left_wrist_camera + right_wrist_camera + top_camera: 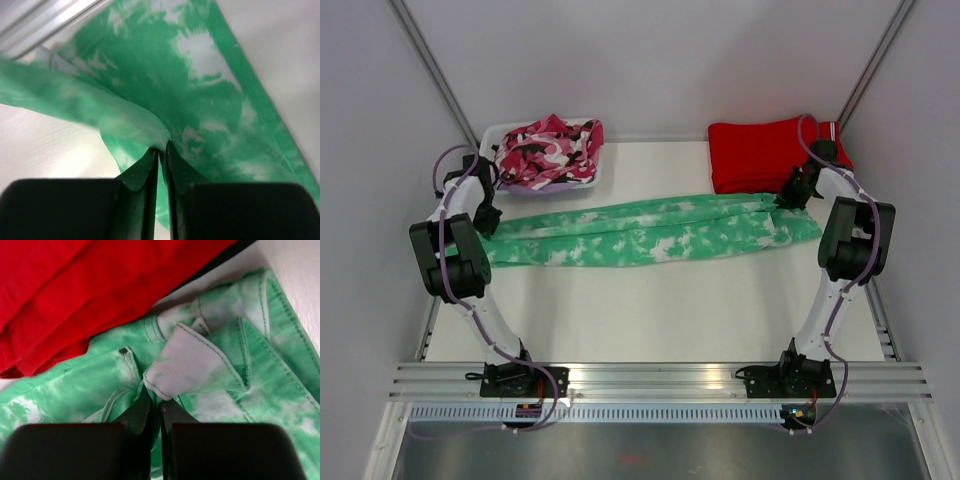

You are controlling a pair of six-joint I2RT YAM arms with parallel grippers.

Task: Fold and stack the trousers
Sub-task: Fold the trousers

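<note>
A pale table (650, 320) walled in white on three sides carries everything, with the arm bases at 6 o'clock in the top view.

The left gripper (161, 147) is clenched on a thin ridge of green cloth, pinched only at the very tips of its fingers. The right gripper (155, 400) is likewise closed, biting a folded-over lip of ribbed waistband. Both hold the trousers (640, 232), which lie stretched flat across the middle of the table. Their long axis runs from 9 o'clock to 3 o'clock, the 3 o'clock end tipped slightly toward the back wall. The waist points to 3 o'clock and, by my reading, the leg ends to 9 o'clock.

Just beyond the right gripper, at 1 o'clock, the red trousers (760, 150) lie touching the green waist. The camouflage garment (550, 148) sits in a white tray (492, 133) at 11 o'clock, close behind the left gripper.

Likely trouble:
- The left pinch is shallow, so the cloth could slip out under tension as the ends are lifted
- Whether each pinch holds every layer cannot be told; a missed layer would sag and spoil the fold
- The right gripper works hard against the red cloth and might drag it along
- Uneven lifting would skew the fold line
</note>
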